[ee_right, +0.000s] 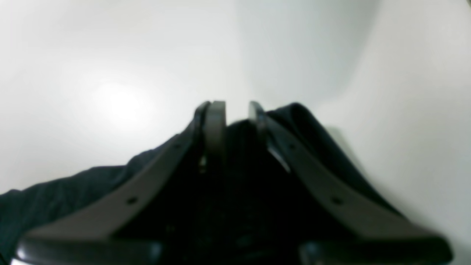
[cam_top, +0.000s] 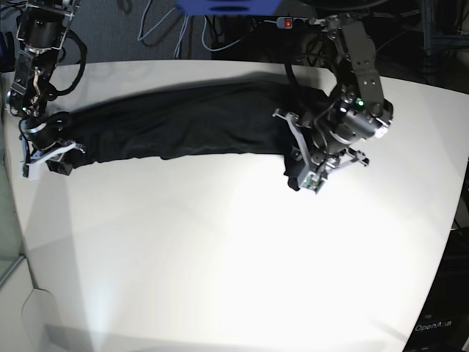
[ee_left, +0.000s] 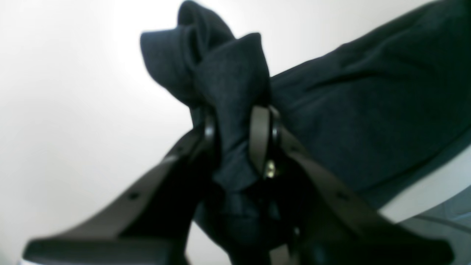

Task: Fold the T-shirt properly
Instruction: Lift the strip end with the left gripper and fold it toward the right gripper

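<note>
The plain black long-sleeved knit T-shirt [cam_top: 183, 125] lies stretched in a long band across the white table [cam_top: 234, 249]. The left gripper [ee_left: 237, 125] pinches a bunched fold at one end. The right gripper [ee_right: 235, 114] clamps dark cloth at the other.

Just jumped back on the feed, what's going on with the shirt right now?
Both arms have hold of the black T-shirt, which lies stretched in a long band across the back of the white table. The left end effector is clamped on a bunched fold of fabric at one end, and the right end effector grips the other end, with cloth between its fingers. No finished fold shows.
</note>
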You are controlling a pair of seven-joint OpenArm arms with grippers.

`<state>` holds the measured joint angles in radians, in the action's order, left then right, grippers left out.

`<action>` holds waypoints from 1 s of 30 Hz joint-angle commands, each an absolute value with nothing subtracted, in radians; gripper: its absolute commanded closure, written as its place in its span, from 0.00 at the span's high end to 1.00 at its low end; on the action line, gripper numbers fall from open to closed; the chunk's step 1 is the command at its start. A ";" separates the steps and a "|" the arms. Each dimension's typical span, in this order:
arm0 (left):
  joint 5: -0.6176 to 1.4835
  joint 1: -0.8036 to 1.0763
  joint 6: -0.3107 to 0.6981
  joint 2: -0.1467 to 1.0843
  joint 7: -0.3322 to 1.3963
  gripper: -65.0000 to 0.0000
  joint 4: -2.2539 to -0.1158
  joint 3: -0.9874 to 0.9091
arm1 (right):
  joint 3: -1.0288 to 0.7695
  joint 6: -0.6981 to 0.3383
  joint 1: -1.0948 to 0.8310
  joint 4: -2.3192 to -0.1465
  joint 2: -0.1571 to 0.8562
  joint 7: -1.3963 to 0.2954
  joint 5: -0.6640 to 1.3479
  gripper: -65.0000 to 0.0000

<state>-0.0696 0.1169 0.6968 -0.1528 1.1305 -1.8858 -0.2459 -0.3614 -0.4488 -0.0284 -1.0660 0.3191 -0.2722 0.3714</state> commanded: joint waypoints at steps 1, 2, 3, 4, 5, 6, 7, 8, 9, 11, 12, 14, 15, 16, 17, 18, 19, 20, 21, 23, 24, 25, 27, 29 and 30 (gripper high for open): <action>-0.073 0.108 0.698 -0.157 1.112 0.00 -1.906 -0.229 | -0.348 -0.452 -0.056 -1.043 0.309 -0.447 0.297 0.14; -0.079 0.108 0.698 -0.157 1.112 0.00 -1.906 -0.216 | -0.343 -0.452 -0.056 -1.043 0.309 -0.447 0.297 0.14; -0.081 0.108 0.698 -0.157 1.112 0.00 -1.903 -0.200 | -0.335 -0.452 -0.056 -1.043 0.309 -0.447 0.297 0.14; -0.082 0.107 0.698 -0.157 1.112 0.00 -1.900 -0.183 | -0.329 -0.452 -0.056 -1.043 0.309 -0.447 0.297 0.14; -0.081 0.105 0.698 -0.157 1.112 0.00 -1.899 -0.166 | -0.328 -0.452 -0.056 -1.043 0.309 -0.447 0.297 0.14; -0.079 0.108 0.698 -0.157 1.112 0.00 -1.900 -0.148 | -0.328 -0.452 -0.056 -1.043 0.309 -0.447 0.297 0.14; -0.077 0.108 0.698 -0.157 1.112 0.00 -1.903 -0.125 | -0.328 -0.452 -0.056 -1.043 0.309 -0.447 0.297 0.14; -0.077 0.108 0.698 -0.157 1.112 0.00 -1.905 -0.097 | -0.328 -0.452 -0.056 -1.043 0.309 -0.447 0.297 0.14; -0.076 0.108 0.698 -0.157 1.112 0.00 -1.906 -0.076 | -0.328 -0.452 -0.056 -1.043 0.308 -0.447 0.297 0.14; -0.067 0.108 0.698 -0.157 1.112 0.00 -1.908 -0.039 | -0.328 -0.452 -0.056 -1.043 0.305 -0.447 0.297 0.14; -0.050 0.105 0.698 -0.157 1.110 0.00 -1.908 -0.022 | -0.326 -0.452 -0.056 -1.043 0.298 -0.447 0.297 0.14; -0.015 0.099 0.698 -0.157 1.110 0.00 -1.908 0.012 | -0.326 -0.452 -0.056 -1.043 0.298 -0.447 0.297 0.14; 0.004 0.096 0.698 -0.157 1.110 0.00 -1.906 0.036 | -0.326 -0.452 -0.056 -1.043 0.297 -0.447 0.297 0.14; 0.021 0.087 0.698 -0.157 1.110 0.00 -1.906 0.054 | -0.326 -0.452 -0.056 -1.043 0.297 -0.447 0.297 0.14; 0.041 0.077 0.698 -0.157 1.110 0.00 -1.906 0.073 | -0.326 -0.452 -0.056 -1.043 0.297 -0.447 0.297 0.14; 0.059 0.074 0.691 -0.157 1.110 0.00 -1.903 0.090 | -0.326 -0.452 -0.056 -1.043 0.297 -0.447 0.297 0.14; 0.074 0.067 0.651 -0.157 1.110 0.00 -1.903 0.107 | -0.326 -0.452 -0.056 -1.043 0.297 -0.447 0.297 0.14; 0.087 0.058 0.610 -0.157 1.110 0.00 -1.902 0.125 | -0.326 -0.452 -0.058 -1.043 0.297 -0.447 0.297 0.14; 0.093 0.054 0.578 -0.157 1.110 0.00 -1.900 0.143 | -0.326 -0.452 -0.058 -1.043 0.297 -0.447 0.297 0.14; 0.101 0.045 0.510 -0.157 1.110 0.00 -1.900 0.183 | -0.326 -0.452 -0.058 -1.043 0.297 -0.447 0.297 0.14; 0.101 0.044 0.486 -0.157 1.110 0.00 -1.903 0.205 | -0.326 -0.452 -0.058 -1.043 0.297 -0.447 0.297 0.14; 0.101 0.044 0.461 -0.157 1.110 0.00 -1.900 0.229 | -0.326 -0.452 -0.058 -1.043 0.297 -0.447 0.297 0.14; 0.101 0.044 0.433 -0.157 1.109 0.00 -1.897 0.274 | -0.326 -0.452 -0.058 -1.043 0.297 -0.447 0.297 0.14; 0.093 0.047 0.424 -0.157 1.082 0.00 -1.897 0.294 | -0.326 -0.452 -0.058 -1.043 0.297 -0.447 0.297 0.14; 0.093 0.047 0.412 -0.157 1.064 0.00 -1.896 0.300 | -0.326 -0.452 -0.058 -1.043 0.297 -0.447 0.297 0.14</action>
